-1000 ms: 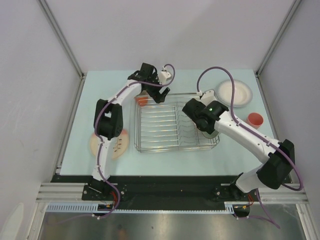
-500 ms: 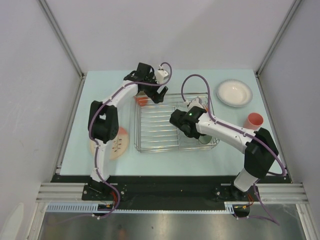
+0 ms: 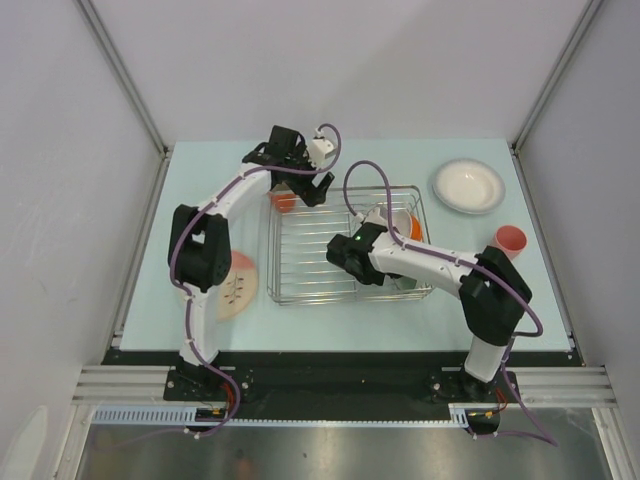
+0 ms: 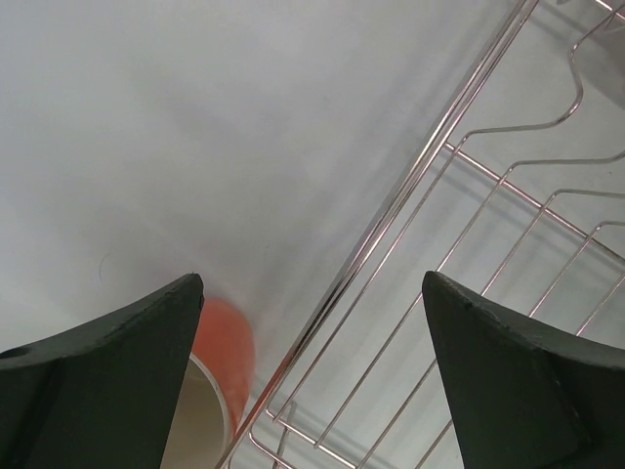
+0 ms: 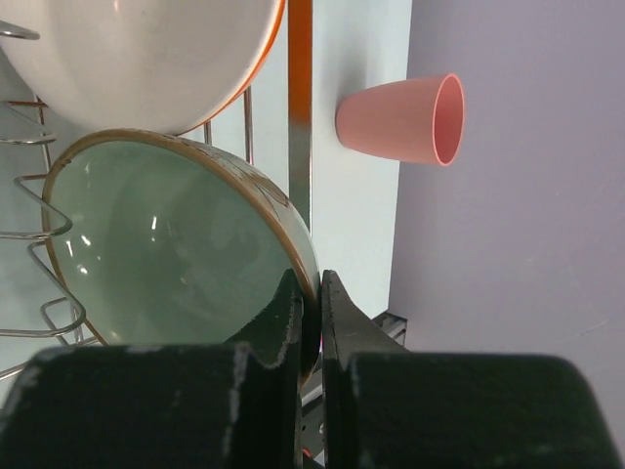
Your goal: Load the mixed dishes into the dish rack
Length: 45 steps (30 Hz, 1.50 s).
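Starting at the near edge of the counter (image 3: 350, 325), what does the overhead view mark first? (Reader)

At near left, the pink plate with dark twig mark (image 3: 240, 292) lies flat beside the dish rack (image 3: 300, 260), partly under the left arm. (Legend)

And inside the rack? (Reader)

In the near-right corner, the pale green bowl (image 5: 166, 254) stands tilted on edge among the wire dividers. The right gripper (image 5: 314, 285) has its fingers (image 5: 278, 332) drawn together on the bowl's rim, one inside and one outside, as the right wrist view shows. Just behind it, the orange-and-white bowl (image 5: 146, 59) also sits on edge in the rack. Whether the two bowls touch cannot be told. (Legend)

What lies outside the rack on the right? (Reader)

On the counter, apart from the rack's right side, is the pink tumbler (image 3: 510, 240). Farther back, the white plate (image 3: 468, 185) lies flat near the far-right corner. (Legend)

And the far-left corner? (Reader)

Just outside that corner of the rack, the orange mug (image 3: 285, 202) stands on the counter. The left gripper (image 4: 312, 283) hovers above it, fingers (image 4: 117, 371) spread wide and holding nothing. In the left wrist view the mug's rim shows beside one finger, and the rack's edge wire crosses the gap between the fingers. (Legend)
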### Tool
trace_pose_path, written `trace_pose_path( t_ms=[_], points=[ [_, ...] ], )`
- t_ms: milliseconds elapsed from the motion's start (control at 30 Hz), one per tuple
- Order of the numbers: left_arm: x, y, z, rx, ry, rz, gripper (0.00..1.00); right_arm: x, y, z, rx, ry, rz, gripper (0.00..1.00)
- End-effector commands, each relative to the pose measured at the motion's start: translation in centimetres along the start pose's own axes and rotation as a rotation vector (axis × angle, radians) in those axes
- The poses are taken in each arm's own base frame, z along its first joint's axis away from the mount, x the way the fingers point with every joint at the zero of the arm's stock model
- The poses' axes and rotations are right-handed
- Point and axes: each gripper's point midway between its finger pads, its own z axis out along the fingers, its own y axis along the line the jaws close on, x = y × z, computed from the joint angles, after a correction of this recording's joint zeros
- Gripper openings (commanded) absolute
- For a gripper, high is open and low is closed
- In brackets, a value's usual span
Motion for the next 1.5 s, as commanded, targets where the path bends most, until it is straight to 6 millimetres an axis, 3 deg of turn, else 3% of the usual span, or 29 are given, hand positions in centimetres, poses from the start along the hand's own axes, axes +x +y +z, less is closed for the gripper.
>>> trace_pose_path(
  t_ms=[0,100,233,267,367,433,767,800,833,900,933,1000,1033,1067,1100,1133,1167,1233,1333,1367,1433,1467],
  points=[
    [-2.8,0.4,-2.4,-0.032,-0.082,0.025,1.0,-0.7,-1.4,-1.1,0.058,-0.036,-0.032,0.03],
    [-2.9,0.6,-2.5,-0.042,-0.081,0.034,1.0,-0.6,-1.0,-1.1,0.056,-0.032,-0.042,0.1],
    [-2.8,0.7,-2.5,-0.048,-0.077,0.043,1.0,-0.4,-0.8,-1.2,0.026,-0.03,-0.044,0.31],
    [-2.8,0.8,-2.5,-0.05,-0.079,0.045,1.0,-0.4,-0.9,-1.3,0.021,-0.031,-0.042,0.42],
    [-3.0,0.9,-2.6,-0.052,-0.083,0.045,1.0,-0.5,-1.7,-1.6,0.017,-0.046,-0.01,0.6],
    [-3.0,0.9,-2.6,-0.049,-0.083,0.046,1.0,-0.7,-2.3,-1.8,0.019,-0.058,0.012,0.63],
    [-4.0,0.8,-3.0,-0.034,-0.085,0.036,1.0,-2.8,-7.7,-4.0,0.016,-0.147,0.294,0.64],
    [-4.5,0.8,-3.2,-0.034,-0.092,0.035,1.0,-3.6,-8.7,-4.4,0.008,-0.162,0.354,0.67],
    [-4.6,0.7,-3.4,-0.028,-0.091,0.029,1.0,-4.0,-10.2,-4.5,0.019,-0.178,0.435,0.78],
    [-5.6,0.8,-3.8,-0.027,-0.11,0.015,1.0,-4.9,-12.8,-4.5,0.03,-0.195,0.585,0.91],
    [-5.8,0.6,-4.0,-0.01,-0.108,0.002,1.0,-4.5,-15.0,-3.7,0.047,-0.175,0.681,0.97],
    [-7.3,1.1,-4.9,-0.013,-0.139,-0.036,1.0,-5.2,-15.3,-2.6,-0.021,-0.158,0.837,1.0],
    [-7.6,1.4,-5.4,-0.011,-0.149,-0.063,1.0,-4.1,-17.6,-0.9,-0.013,-0.125,0.954,1.0],
    [-9.0,1.8,-6.3,-0.022,-0.182,-0.093,1.0,-5.6,-18.2,-0.3,-0.072,-0.173,1.058,1.0],
    [-9.5,2.2,-6.7,-0.029,-0.193,-0.113,1.0,-4.9,-16.1,1.2,-0.181,-0.121,1.085,1.0],
    [-9.6,2.9,-7.4,-0.04,-0.197,-0.139,1.0,-4.6,-17.1,1.4,-0.226,-0.142,1.177,1.0],
    [-10.6,3.4,-8.3,-0.058,-0.224,-0.17,1.0,-5.1,-18.9,3.3,-0.22,-0.174,1.29,1.0],
    [-10.8,5.2,-9.7,-0.105,-0.25,-0.226,1.0,-5.3,-17.5,4.8,-0.289,-0.16,1.309,1.0],
    [-10.3,7.6,-11.4,-0.128,-0.28,-0.344,1.0,-6.9,-18.5,6.6,-0.251,-0.137,1.331,1.0],
    [-10.0,7.9,-11.5,-0.112,-0.287,-0.401,1.0,-6.8,-17.1,8.4,-0.233,-0.067,1.297,1.0],
    [-9.3,8.5,-12.0,-0.063,-0.301,-0.475,1.0,-6.5,-17.9,10.6,-0.202,-0.031,1.35,0.99],
    [-8.7,8.6,-11.9,-0.054,-0.292,-0.491,1.0,-6.2,-17.2,12.1,-0.2,0.007,1.362,0.99]
  ],
)
